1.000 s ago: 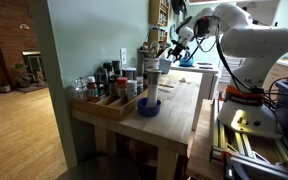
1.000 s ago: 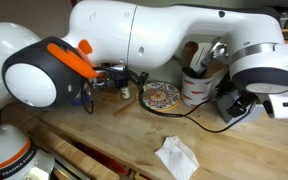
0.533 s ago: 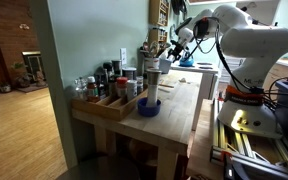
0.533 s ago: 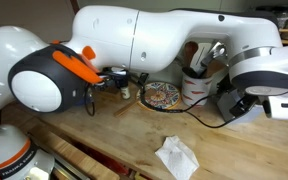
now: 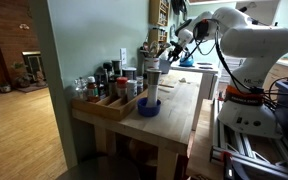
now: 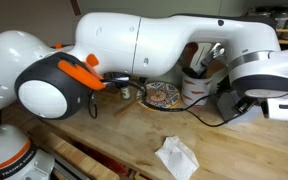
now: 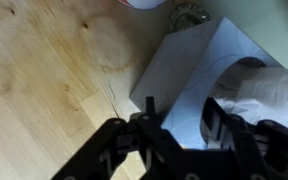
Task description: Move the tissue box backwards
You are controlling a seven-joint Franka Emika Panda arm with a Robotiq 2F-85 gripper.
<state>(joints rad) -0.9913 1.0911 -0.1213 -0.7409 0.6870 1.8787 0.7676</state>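
In the wrist view the tissue box (image 7: 180, 66) is white and pale blue, with an oval slot and a white tissue (image 7: 269, 90) sticking out at the right. It lies on the wooden table (image 7: 44, 90). My gripper (image 7: 184, 112) is open and hovers just over the box top, one finger near the box's left edge and the other by the slot. I cannot tell if the fingers touch it. In an exterior view the gripper (image 5: 181, 43) is at the far end of the table. In an exterior view the black gripper (image 6: 234, 104) hangs at the right; the box shows under it.
A crumpled white tissue (image 6: 176, 157) lies on the table. A patterned plate (image 6: 162, 96) and a utensil jar (image 6: 196, 84) stand at the back. A wooden tray of bottles (image 5: 109, 92), a tall dispenser (image 5: 152, 78) and a blue bowl (image 5: 148, 106) sit at the near end.
The arm's orange-ringed elbow joint has swung a little to the right in the close exterior view. The gripper has barely moved over the box.
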